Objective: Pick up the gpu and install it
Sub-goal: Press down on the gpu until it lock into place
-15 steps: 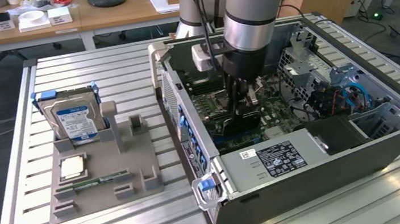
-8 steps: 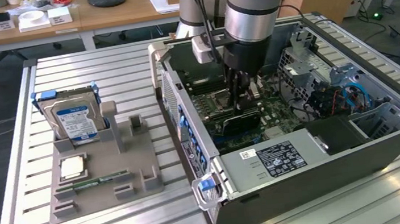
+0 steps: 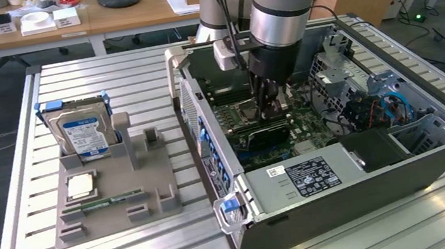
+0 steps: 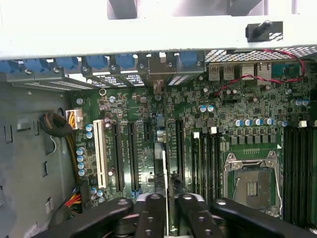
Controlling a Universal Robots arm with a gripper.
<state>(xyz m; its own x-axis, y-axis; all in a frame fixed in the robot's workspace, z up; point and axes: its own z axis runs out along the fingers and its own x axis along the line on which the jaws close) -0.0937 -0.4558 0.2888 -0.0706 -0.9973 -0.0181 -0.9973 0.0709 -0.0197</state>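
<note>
The gpu (image 4: 165, 168) shows edge-on in the wrist view as a thin upright card. It stands over the expansion slots of the green motherboard (image 4: 237, 109), inside the open computer case (image 3: 206, 133). My gripper (image 4: 168, 198) has its black fingers (image 4: 151, 213) close on both sides of the card's top edge, closing on it. In the exterior view my gripper (image 3: 270, 107) reaches straight down into the middle of the case, and the card's black face shows there.
An empty CPU socket (image 4: 252, 183) and black RAM slots lie beside the card. The power supply (image 3: 310, 177) fills the case's near end. On the exterior view's left, a grey holder tray (image 3: 152, 171) carries a hard drive (image 3: 83, 132), a CPU (image 3: 82, 186) and a RAM stick (image 3: 109, 202).
</note>
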